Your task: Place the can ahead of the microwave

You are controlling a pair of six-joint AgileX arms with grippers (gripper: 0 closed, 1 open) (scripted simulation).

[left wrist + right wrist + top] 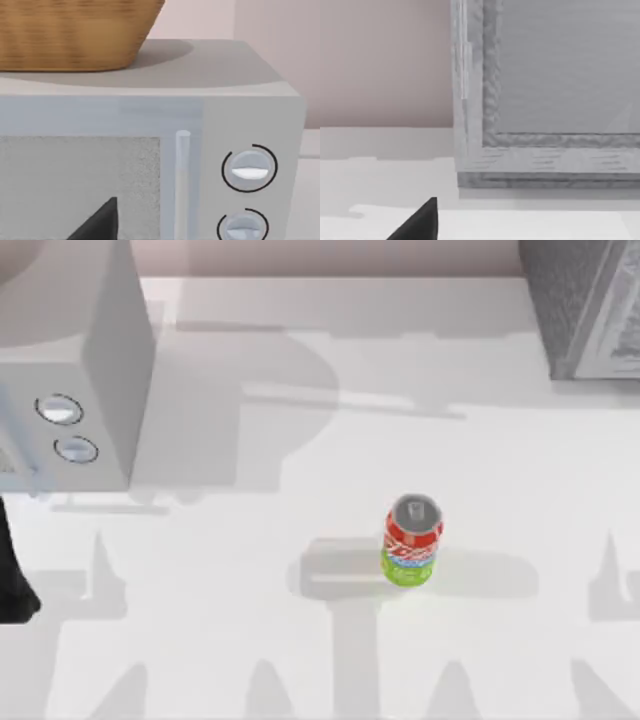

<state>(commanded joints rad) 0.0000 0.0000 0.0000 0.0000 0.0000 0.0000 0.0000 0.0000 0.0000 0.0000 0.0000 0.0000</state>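
Both claws are tucked back and not working yet. A dark fingertip (100, 222) of the left claw pokes into the left wrist view, and one from the right claw (420, 222) pokes into the right wrist view. I cannot tell how far open either claw is, and I see nothing in them.

The left claw faces the big pale grey microwave (75, 370), which sits at the table's far left with two round silver knobs (249, 168). A brown woven basket (75, 32) rests on top of it. The right claw faces a darker speckled grey box (545, 100) at the far right.

The little can (411, 541), silver on top, red then green, stands upright near the middle of the white table (250, 640), well apart from the microwave.

I think the job has not begun. Next, a claw should reach down over the can, grab it, and carry it left.
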